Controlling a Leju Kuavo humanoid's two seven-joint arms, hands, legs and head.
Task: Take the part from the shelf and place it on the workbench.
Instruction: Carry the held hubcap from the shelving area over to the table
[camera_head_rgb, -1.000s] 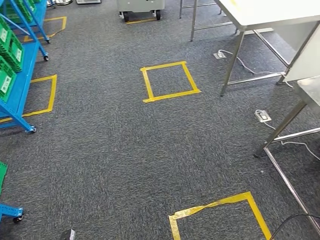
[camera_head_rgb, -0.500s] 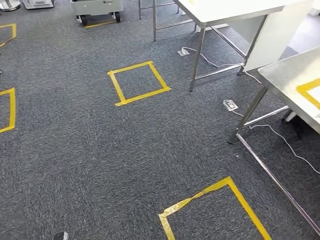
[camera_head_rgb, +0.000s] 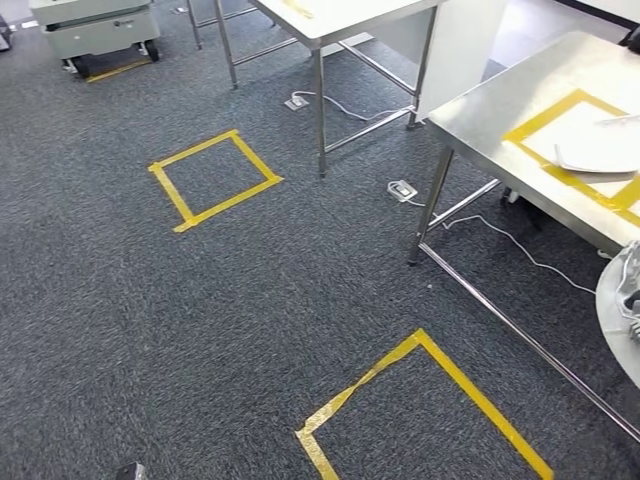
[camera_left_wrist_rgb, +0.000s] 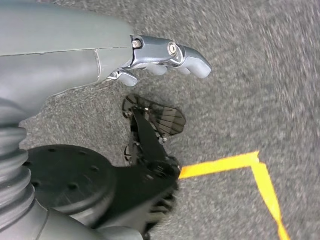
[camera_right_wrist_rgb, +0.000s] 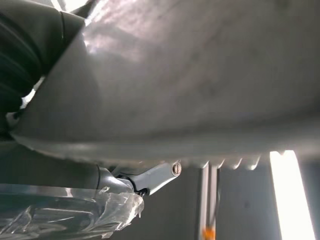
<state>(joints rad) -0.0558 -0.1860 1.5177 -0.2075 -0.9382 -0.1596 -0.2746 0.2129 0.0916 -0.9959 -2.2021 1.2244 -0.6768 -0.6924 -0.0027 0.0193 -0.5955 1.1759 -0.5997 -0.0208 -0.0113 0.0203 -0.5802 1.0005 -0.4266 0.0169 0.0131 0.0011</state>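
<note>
Dark grey carpet (camera_head_rgb: 249, 300) covers the floor, marked with yellow tape squares: one complete square (camera_head_rgb: 215, 180) lies farther out, and a second square (camera_head_rgb: 423, 410) sits nearer. A steel desk (camera_head_rgb: 490, 120) stands on thin metal legs, and a yellow taped rectangle (camera_head_rgb: 562, 135) marks its top toward the desk's left end. A flat pale sheet (camera_head_rgb: 596, 160) lies within that rectangle. Behind it stands a white table (camera_head_rgb: 340, 20), with cables and floor sockets (camera_head_rgb: 402, 189) on the carpet under both. A grey wheeled cabinet (camera_head_rgb: 94, 30) stands in the far background.

The part (camera_head_rgb: 620, 310), a flat grey plate with clear plastic wrapping on it, shows at the edge of the head view, just beside the steel desk's near edge and not on it. In the right wrist view the part (camera_right_wrist_rgb: 188, 75) spans the picture close to the camera, and the right hand (camera_right_wrist_rgb: 124, 180) grips it from beneath, a finger (camera_right_wrist_rgb: 158, 175) reaching under its toothed edge and the crinkled plastic wrap (camera_right_wrist_rgb: 68, 215) beside the hand.

The left hand (camera_left_wrist_rgb: 151, 60) hangs over the carpet above a corner of yellow tape (camera_left_wrist_rgb: 260, 170), fingers stretched out and close together, holding nothing.
</note>
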